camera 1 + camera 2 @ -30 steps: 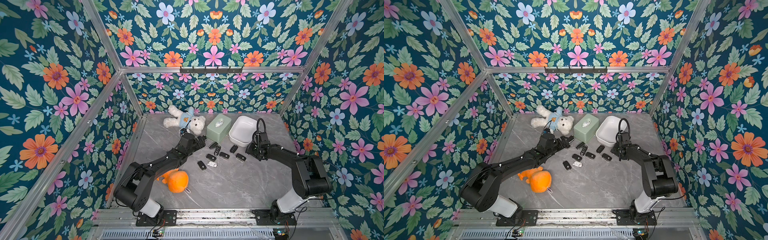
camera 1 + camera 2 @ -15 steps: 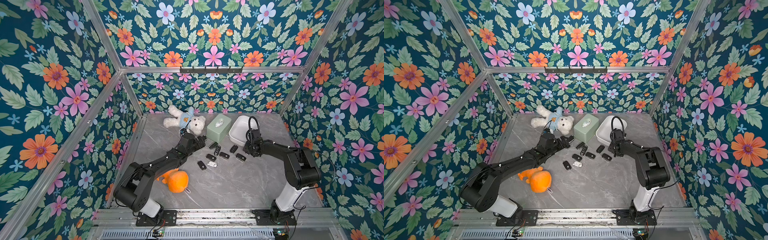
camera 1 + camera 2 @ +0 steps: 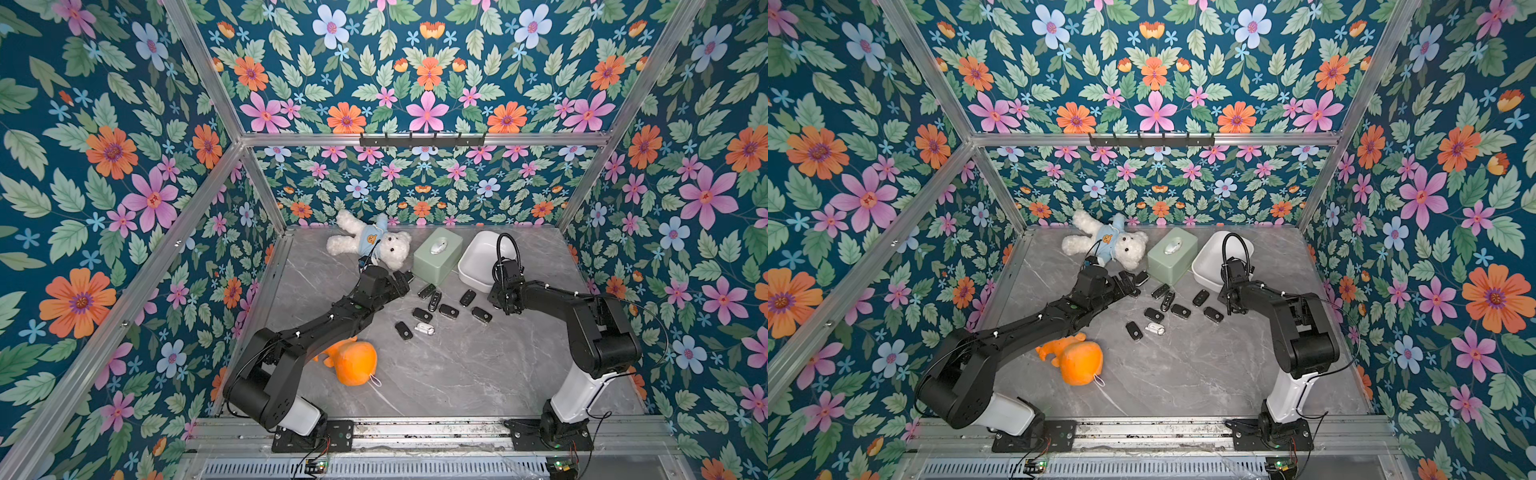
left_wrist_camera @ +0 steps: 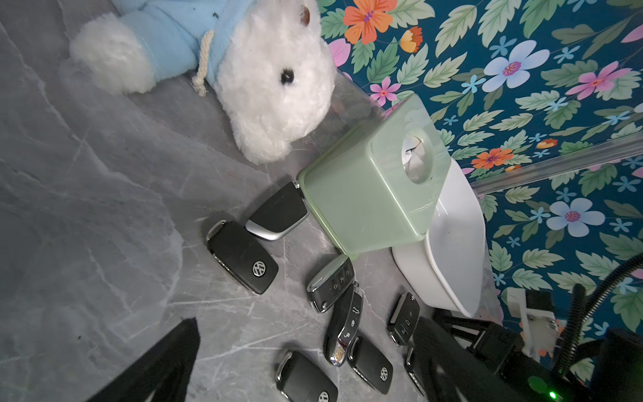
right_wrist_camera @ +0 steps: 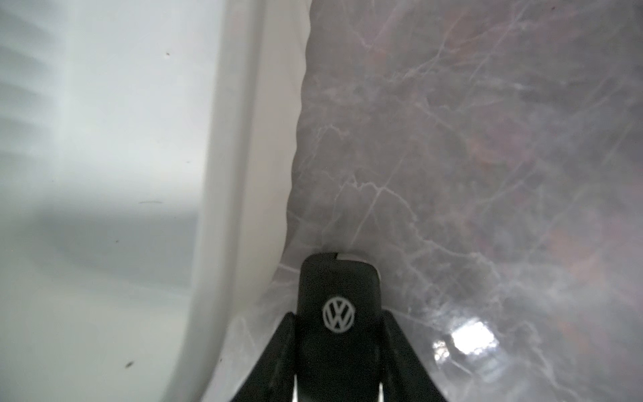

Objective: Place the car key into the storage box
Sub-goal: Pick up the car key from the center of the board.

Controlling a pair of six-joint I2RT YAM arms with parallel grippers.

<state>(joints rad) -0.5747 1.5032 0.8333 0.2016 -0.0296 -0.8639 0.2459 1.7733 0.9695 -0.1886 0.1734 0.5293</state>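
Contact shows in the right wrist view: the right gripper [image 5: 338,315] has its two black fingers [image 5: 280,348] pressed against the long sides of a black car key [image 5: 337,289] bearing a round silver badge, so the pincer stands narrow and holds the key. The key's free end reaches past the fingertips and sits just beside the outer wall of the storage box [image 5: 240,139], a white tub with a rounded rim, over the grey marbled table [image 5: 469,139]. The key is outside the tub, and whether it rests on the table or hangs just above it cannot be told. In both top views the right arm's wrist bends downward at the near edge of the tub and hides the key. The left gripper [image 3: 402,277] lies low beside the teddy bear [image 3: 374,247], its jaws spread wide with nothing between them. Several other black keys [image 3: 449,311] lie scattered on the table between the two arms, in front of a pale green box [image 3: 436,257] that stands just beside the tub. An orange plush toy [image 3: 353,361] lies by the left arm.
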